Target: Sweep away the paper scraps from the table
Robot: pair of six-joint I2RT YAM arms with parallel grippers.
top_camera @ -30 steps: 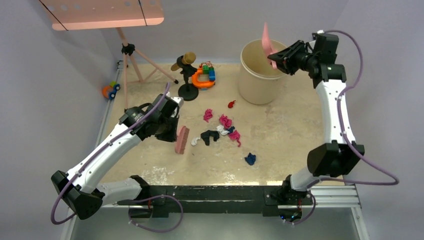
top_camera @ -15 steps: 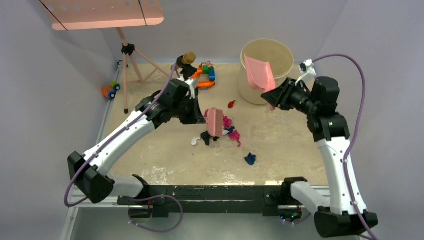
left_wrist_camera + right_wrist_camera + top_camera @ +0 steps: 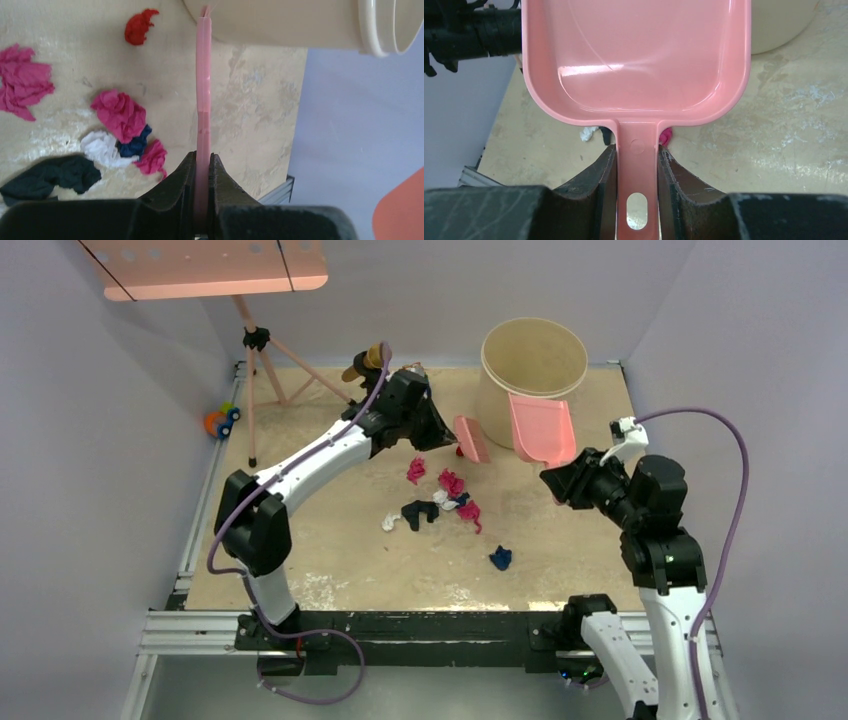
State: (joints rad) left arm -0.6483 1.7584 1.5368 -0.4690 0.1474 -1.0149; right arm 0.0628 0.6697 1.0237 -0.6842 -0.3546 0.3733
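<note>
Most of the task is judged outstanding: nothing is seen collected.

Surface (image 3: 300, 540): beige and scuffed; litter is confined to its middle, between the two arms.

Bucket (image 3: 530, 360): stood at the far edge. No paper can be made out inside it.

Dustpan (image 3: 636, 55): gripped by its handle in the right pincer (image 3: 636, 150), mouth turned toward the bucket. The tray is seen empty.

Brush (image 3: 202, 75): clamped edge-on in the left pincer (image 3: 202, 160), its tip close to the bucket wall. Contact with the surface cannot be told.

Scraps (image 3: 440, 495): about eight are counted loose on the surface, mostly clustered near the centre. A red scrap (image 3: 463, 448) lies just beside the brush; a navy scrap (image 3: 500, 558) lies apart, nearer the arm bases. All are left to be swept.
</note>
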